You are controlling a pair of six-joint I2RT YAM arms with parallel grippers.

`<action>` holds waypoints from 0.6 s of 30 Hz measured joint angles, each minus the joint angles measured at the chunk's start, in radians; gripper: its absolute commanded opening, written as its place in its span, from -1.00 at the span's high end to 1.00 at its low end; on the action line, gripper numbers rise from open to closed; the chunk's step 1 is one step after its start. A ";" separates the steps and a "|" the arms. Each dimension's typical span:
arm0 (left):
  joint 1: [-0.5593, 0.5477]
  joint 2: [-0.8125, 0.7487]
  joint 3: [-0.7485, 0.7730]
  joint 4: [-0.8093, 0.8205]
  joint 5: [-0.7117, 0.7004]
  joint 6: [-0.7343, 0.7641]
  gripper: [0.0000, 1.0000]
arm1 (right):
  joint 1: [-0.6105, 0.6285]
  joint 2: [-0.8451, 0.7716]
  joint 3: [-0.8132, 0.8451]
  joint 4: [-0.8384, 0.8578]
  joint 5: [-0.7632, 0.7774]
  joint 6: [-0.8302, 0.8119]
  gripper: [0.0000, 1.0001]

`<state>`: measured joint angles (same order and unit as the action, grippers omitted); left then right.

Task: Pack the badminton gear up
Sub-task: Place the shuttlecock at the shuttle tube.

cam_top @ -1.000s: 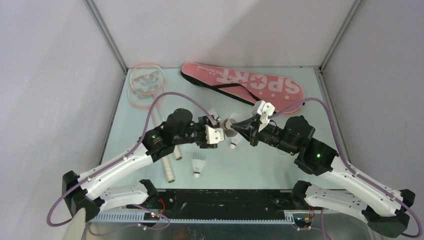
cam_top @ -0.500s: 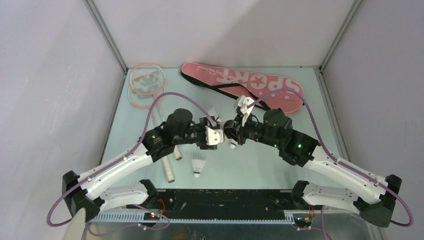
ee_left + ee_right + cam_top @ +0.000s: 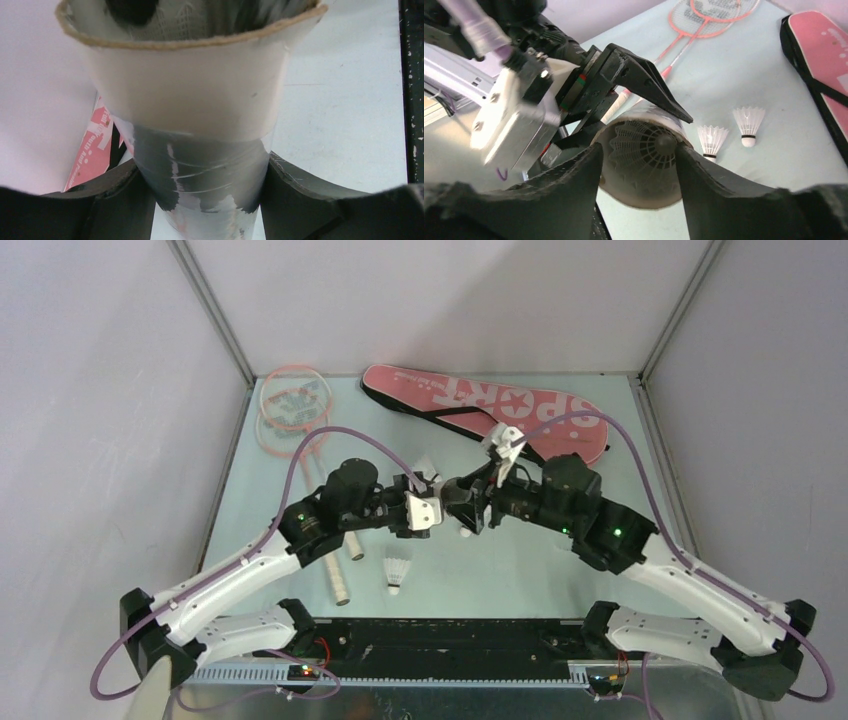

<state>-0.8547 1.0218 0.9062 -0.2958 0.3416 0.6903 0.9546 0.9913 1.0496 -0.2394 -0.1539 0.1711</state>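
My left gripper point(image 3: 210, 200) is shut on the long white tube point(image 3: 200, 100) and holds it roughly upright above the table, mouth up. A white shuttlecock point(image 3: 644, 150) sits inside the tube's mouth, skirt outward. My right gripper point(image 3: 639, 155) is open, one finger on each side of the mouth, gripping nothing. In the top view both grippers, left point(image 3: 436, 510) and right point(image 3: 470, 508), meet at mid-table. Three shuttlecocks lie on the table: one point(image 3: 398, 572) in front, one point(image 3: 428, 464) behind, one point(image 3: 466, 528) under the right gripper. Two pink rackets point(image 3: 290, 405) lie far left. The pink "SPORT" bag point(image 3: 490, 405) lies at the back.
The rackets' white handles point(image 3: 340, 575) reach to the near left, under my left arm. Metal frame posts and white walls close in the table on three sides. A black rail point(image 3: 450, 640) runs along the near edge between the arm bases.
My right gripper came left to the tube's mouth and opened, letting go of the shuttlecock, which now sits in the tube. The left gripper still holds the tube in place.
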 measured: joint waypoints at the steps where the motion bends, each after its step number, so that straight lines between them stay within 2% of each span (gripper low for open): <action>1: 0.000 -0.008 -0.004 0.003 0.000 -0.002 0.21 | -0.002 -0.018 0.000 -0.007 -0.006 -0.001 -0.43; 2: 0.000 -0.012 -0.006 0.006 0.002 -0.003 0.21 | -0.002 -0.042 0.000 -0.014 -0.013 -0.003 -0.50; 3: -0.002 -0.018 -0.009 0.013 0.002 -0.003 0.20 | -0.003 -0.065 0.000 -0.015 -0.029 0.001 -0.70; 5: -0.005 -0.019 -0.013 0.019 0.006 -0.006 0.21 | -0.004 -0.109 0.004 -0.010 -0.047 0.001 -0.94; 6: -0.007 -0.019 -0.018 0.025 0.006 -0.006 0.21 | -0.006 -0.135 0.006 -0.009 -0.057 0.001 -0.97; 14: -0.008 -0.027 -0.037 0.050 0.002 -0.009 0.21 | -0.130 -0.287 0.030 -0.009 0.001 0.010 -0.99; 18: -0.008 -0.034 -0.047 0.060 -0.002 -0.010 0.21 | -0.307 -0.252 0.043 -0.051 0.045 0.058 -0.99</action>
<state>-0.8631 0.9874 0.8597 -0.2363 0.3393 0.6804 0.6472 0.7391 1.0924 -0.2905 -0.1089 0.2287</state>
